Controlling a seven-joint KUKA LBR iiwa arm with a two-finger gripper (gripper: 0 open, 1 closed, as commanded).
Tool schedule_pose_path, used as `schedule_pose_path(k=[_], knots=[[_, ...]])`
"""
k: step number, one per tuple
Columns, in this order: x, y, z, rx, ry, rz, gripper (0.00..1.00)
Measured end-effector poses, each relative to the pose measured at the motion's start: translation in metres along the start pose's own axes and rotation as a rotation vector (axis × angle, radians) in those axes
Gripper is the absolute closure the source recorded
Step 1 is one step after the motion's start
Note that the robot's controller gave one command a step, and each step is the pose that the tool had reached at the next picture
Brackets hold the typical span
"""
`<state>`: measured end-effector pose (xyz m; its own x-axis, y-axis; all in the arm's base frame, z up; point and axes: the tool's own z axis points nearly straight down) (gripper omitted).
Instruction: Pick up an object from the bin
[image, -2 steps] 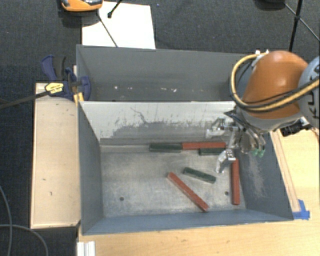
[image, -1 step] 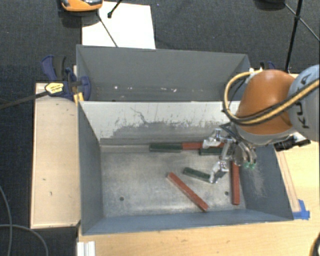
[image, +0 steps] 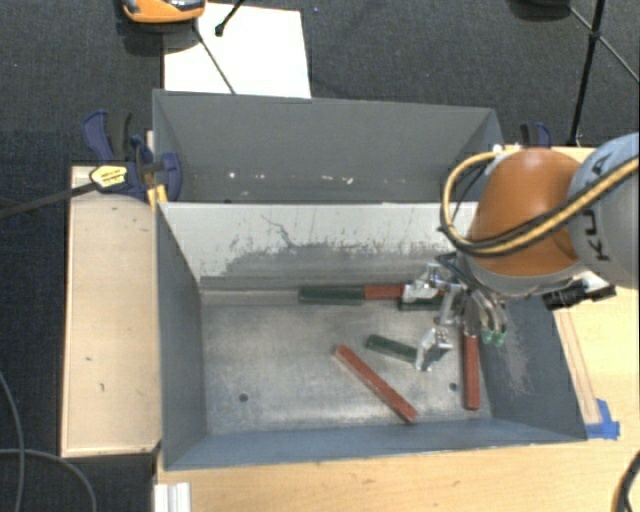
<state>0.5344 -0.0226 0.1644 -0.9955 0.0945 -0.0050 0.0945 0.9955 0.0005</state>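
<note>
**A:** While the arm (image: 590, 210) leans in from the right, where does its end effector sit?

**B:** The end effector (image: 436, 352) hangs low over the right half of the bin (image: 180, 330), under the orange cover (image: 525, 215) on the wrist. Its metal tip is close to the bin floor.

**A:** Open or closed?

**B:** I cannot tell; looking down from above, the view does not settle it.

**A:** What lies nearest to it?

**B:** A short dark green bar (image: 390, 347) lies flat on the floor just left of the tip. Whether the two touch, I cannot say. Just right of the tip lies an upright red-brown stick (image: 470, 378), running toward the front wall.

**A:** And the other pieces?

**B:** A slanted red-brown bar (image: 375, 383) lies near the front, just below the green bar and apart from it. Along the foot of the back wall, a long dark green stick (image: 330, 295) lies end to end with a short reddish piece (image: 385, 292), both well behind the tip.
</note>
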Motion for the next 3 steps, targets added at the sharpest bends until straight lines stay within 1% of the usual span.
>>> schedule_pose_path(k=[1, 2, 3], knots=[[-0.004, -0.014, 0.035, -0.001, 0.005, -0.153, 0.0], [-0.008, -0.031, 0.09, -0.001, -0.005, -0.088, 1.0], [-0.008, -0.031, 0.09, -0.001, -0.005, -0.088, 1.0]])
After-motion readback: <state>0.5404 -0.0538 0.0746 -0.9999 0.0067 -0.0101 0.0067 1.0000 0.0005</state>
